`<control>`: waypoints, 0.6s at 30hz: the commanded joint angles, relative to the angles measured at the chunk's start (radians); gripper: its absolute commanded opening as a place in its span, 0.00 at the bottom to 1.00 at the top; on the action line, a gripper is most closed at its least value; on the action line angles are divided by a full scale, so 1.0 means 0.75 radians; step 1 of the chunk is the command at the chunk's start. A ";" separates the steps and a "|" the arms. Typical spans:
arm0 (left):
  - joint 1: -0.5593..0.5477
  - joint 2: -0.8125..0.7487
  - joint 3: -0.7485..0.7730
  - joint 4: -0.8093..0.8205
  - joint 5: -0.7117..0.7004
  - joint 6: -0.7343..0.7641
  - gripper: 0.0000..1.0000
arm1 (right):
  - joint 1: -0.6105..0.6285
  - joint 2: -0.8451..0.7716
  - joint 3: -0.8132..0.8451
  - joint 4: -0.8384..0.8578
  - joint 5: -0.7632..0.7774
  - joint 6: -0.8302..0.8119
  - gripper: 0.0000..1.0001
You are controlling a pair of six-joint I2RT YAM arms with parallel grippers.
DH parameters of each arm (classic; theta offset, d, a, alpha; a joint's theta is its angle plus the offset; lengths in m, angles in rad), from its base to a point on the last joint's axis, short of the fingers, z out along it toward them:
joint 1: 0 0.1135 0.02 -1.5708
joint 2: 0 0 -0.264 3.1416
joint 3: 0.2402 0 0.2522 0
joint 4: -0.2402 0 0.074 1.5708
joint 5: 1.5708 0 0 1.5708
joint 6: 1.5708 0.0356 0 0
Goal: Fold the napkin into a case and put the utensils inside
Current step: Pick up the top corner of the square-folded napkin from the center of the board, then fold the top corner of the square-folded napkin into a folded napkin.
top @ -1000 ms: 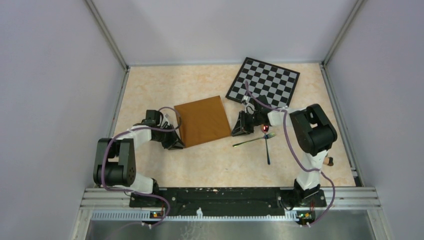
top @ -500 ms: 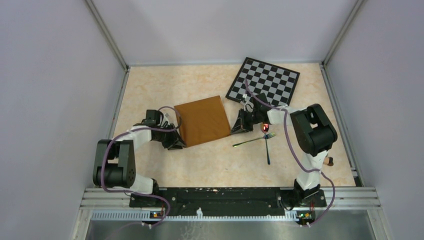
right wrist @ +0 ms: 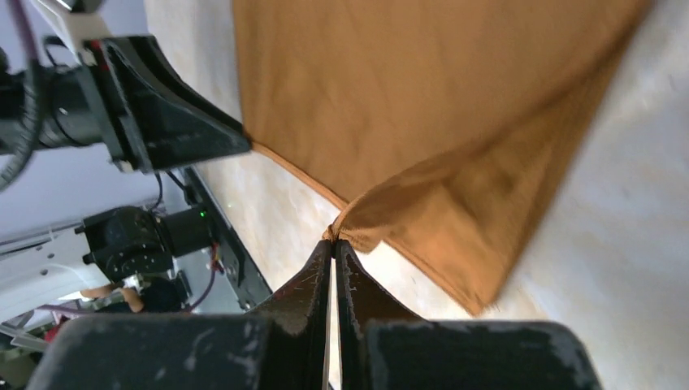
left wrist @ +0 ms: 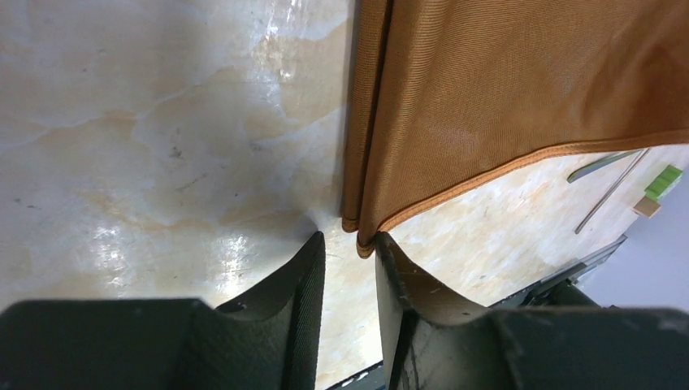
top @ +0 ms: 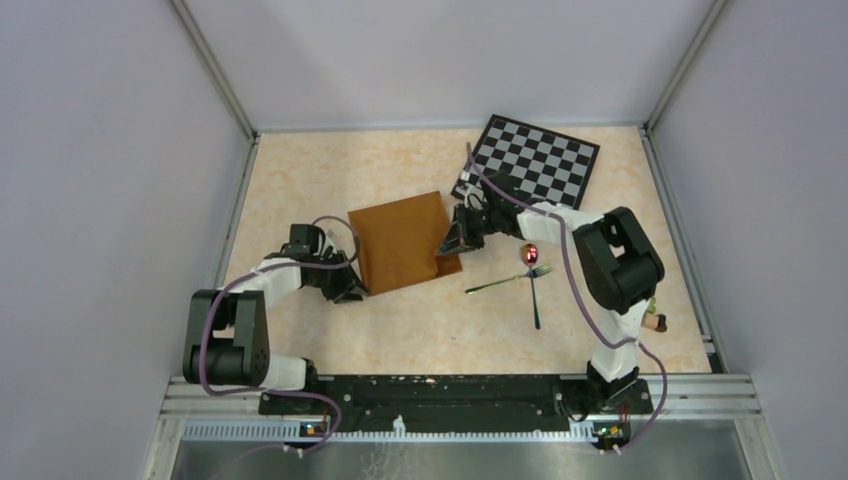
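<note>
The rust-brown napkin (top: 395, 240) lies mid-table, folded double. My right gripper (top: 447, 246) is shut on its near right corner and holds that corner lifted over the cloth; in the right wrist view the pinched corner sits at the gripper (right wrist: 333, 242), with the napkin (right wrist: 390, 89) draped beyond. My left gripper (top: 357, 290) is narrowly open at the near left corner. In the left wrist view the napkin's corner lies between the open fingertips of the gripper (left wrist: 349, 244). The fork (top: 505, 282) and spoon (top: 529, 253) lie crossed to the right. No case shows.
The black-and-grey checkered board (top: 535, 165) lies at the back right, just behind my right arm. Metal rails edge the table on both sides. A small green-topped object (top: 655, 318) sits by the right arm's base.
My right gripper has moved back and left, lifting the napkin's near right corner off the table and over the cloth. My left gripper has stayed at the near left corner.
</note>
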 commanded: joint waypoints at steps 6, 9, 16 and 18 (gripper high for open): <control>-0.003 0.050 -0.038 0.065 -0.043 -0.017 0.26 | 0.176 0.381 0.490 0.343 -0.037 0.250 0.00; -0.002 0.074 -0.031 0.061 -0.057 -0.018 0.22 | 0.223 0.517 0.661 0.427 -0.022 0.320 0.00; -0.002 0.096 -0.034 0.043 -0.105 -0.021 0.19 | 0.247 0.730 0.874 0.561 0.025 0.414 0.00; -0.002 0.093 -0.034 0.037 -0.114 -0.022 0.18 | 0.247 0.761 0.904 0.586 0.031 0.420 0.00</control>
